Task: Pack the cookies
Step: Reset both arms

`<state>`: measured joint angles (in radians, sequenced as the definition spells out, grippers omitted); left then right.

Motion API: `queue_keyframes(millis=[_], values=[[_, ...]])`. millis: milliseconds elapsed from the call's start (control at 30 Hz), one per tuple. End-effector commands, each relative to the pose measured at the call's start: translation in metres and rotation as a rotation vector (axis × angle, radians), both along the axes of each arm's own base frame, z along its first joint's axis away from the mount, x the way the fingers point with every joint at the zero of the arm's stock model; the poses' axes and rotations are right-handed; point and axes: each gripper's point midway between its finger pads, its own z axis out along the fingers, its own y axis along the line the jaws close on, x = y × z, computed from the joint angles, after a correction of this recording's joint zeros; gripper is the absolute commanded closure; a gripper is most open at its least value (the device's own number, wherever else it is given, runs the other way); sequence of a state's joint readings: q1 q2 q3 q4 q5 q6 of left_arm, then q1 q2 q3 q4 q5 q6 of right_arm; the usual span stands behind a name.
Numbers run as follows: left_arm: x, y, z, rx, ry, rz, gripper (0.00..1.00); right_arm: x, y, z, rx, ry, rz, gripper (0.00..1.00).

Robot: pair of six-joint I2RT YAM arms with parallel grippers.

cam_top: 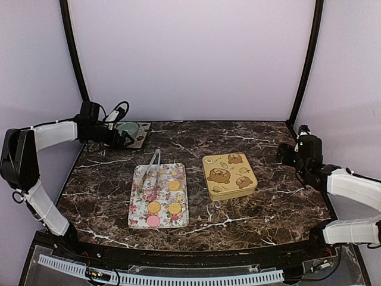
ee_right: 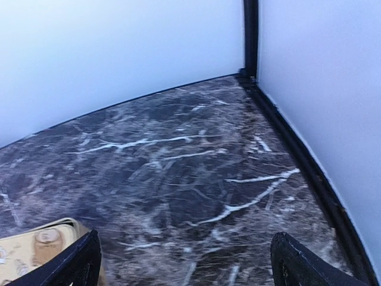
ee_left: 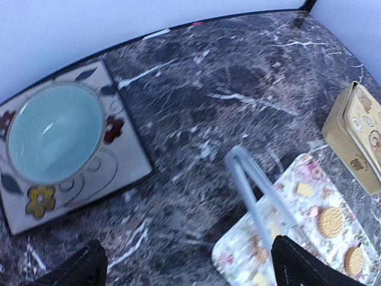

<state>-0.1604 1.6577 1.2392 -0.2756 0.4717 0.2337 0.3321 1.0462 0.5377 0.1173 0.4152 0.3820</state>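
**Jaws.** The left jaws stand wide apart and hold nothing. Both dark fingertips point(ee_left: 83, 269) show at the bottom corners of the left wrist view. They hang over the far-left corner of the surface point(cam_top: 268, 208), near a pale blue bowl point(ee_left: 53, 131) that sits on a square flowered tile point(ee_left: 128, 164). The right jaws are likewise wide apart and grip nothing. They hover above bare marble at the right edge, with only a corner of the tin point(ee_right: 36, 244) in their view.

**Containers.** The cookies point(cam_top: 174, 208) lie on the flower-patterned tray point(cam_top: 138, 205) at centre-left: three golden and one pink, one golden one on its far-right part, the rest on its near half. Metal tongs point(cam_top: 153, 167) rest across the tray's far-left part, their joined end reaching past the far rim. The gold tin point(cam_top: 229, 174) stands just right of the tray, not touching it. Its bear-printed lid is on, so its contents cannot be seen.
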Motion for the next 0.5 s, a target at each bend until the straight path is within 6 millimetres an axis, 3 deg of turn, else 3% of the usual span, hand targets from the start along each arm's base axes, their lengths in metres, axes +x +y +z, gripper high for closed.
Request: queue_keyframes(millis=[0, 100, 167, 400, 467], values=[[0.002, 0.059, -0.016, -0.040, -0.106, 0.154, 0.01, -0.004, -0.055, 0.016, -0.176, -0.131, -0.249, 0.00], [0.006, 0.085, -0.022, -0.060, -0.215, 0.235, 0.01, -0.010, -0.077, 0.012, -0.192, -0.144, -0.327, 0.00], [0.002, 0.094, -0.036, -0.051, -0.243, 0.266, 0.01, -0.015, -0.089, 0.011, -0.207, -0.172, -0.370, 0.00], [-0.002, 0.113, -0.064, -0.029, -0.325, 0.343, 0.01, -0.040, -0.121, -0.008, -0.181, -0.267, -0.467, 0.00], [-0.006, 0.116, -0.065, -0.027, -0.344, 0.369, 0.01, -0.046, -0.127, -0.011, -0.155, -0.310, -0.472, 0.00]])
